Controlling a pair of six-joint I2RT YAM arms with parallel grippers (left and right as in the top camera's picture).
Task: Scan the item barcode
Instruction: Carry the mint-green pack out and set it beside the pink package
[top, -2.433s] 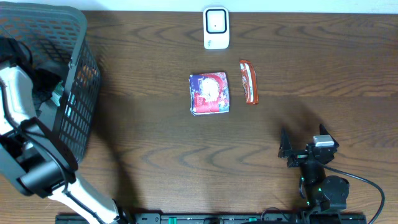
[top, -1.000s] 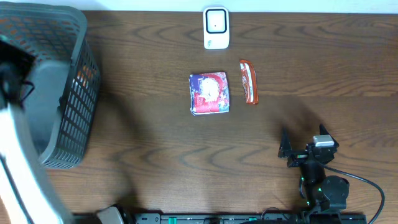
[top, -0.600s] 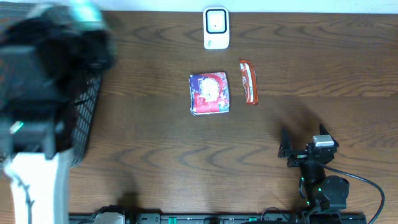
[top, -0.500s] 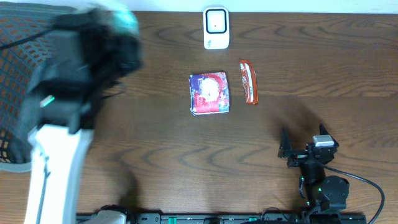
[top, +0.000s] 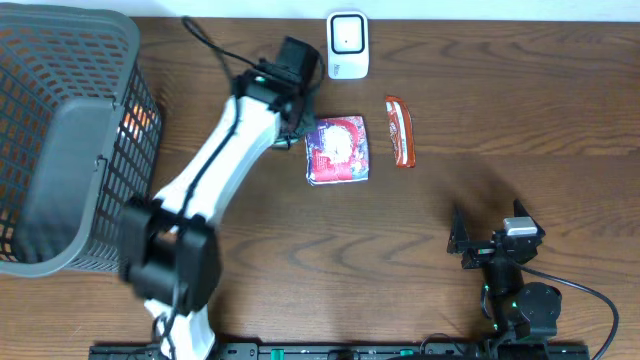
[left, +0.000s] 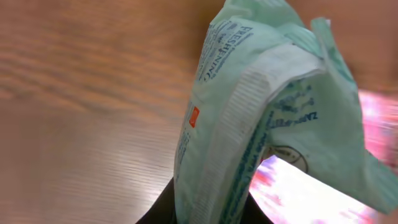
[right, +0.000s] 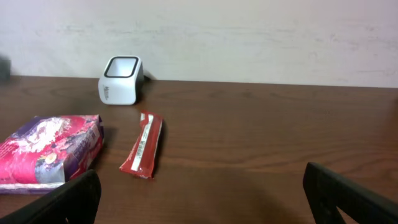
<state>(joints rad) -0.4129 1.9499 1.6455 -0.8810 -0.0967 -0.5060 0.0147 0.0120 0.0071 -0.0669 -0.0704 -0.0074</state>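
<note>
Our left hand (left: 208, 208) is pinching a pale green packet (left: 261, 106) by its bottom end. The packet is up in the air over the surface (top: 300, 260), not lying on it. It hangs near the white scanner (top: 347, 45), just beside the pink pouch (top: 337, 149).

We think the packet is light and soft. Its skin is thin, shiny and full of wrinkles, so it will bend and flop if we swing it fast. It looks a bit slippery too. It could slide out if we hold it loosely, and it could crumple if we squeeze hard.

The flat sealed strip along the edge looks like the best place to hold, because it is a bit stiffer than the puffy middle. We should keep the fingers off the printed sides. We cannot see the barcode in these pictures, so we cannot tell which side has to face the scanner.

Our right hand (right: 202, 186) is spread wide and holds nothing. It sits well away from the red bar (top: 400, 131).
</note>
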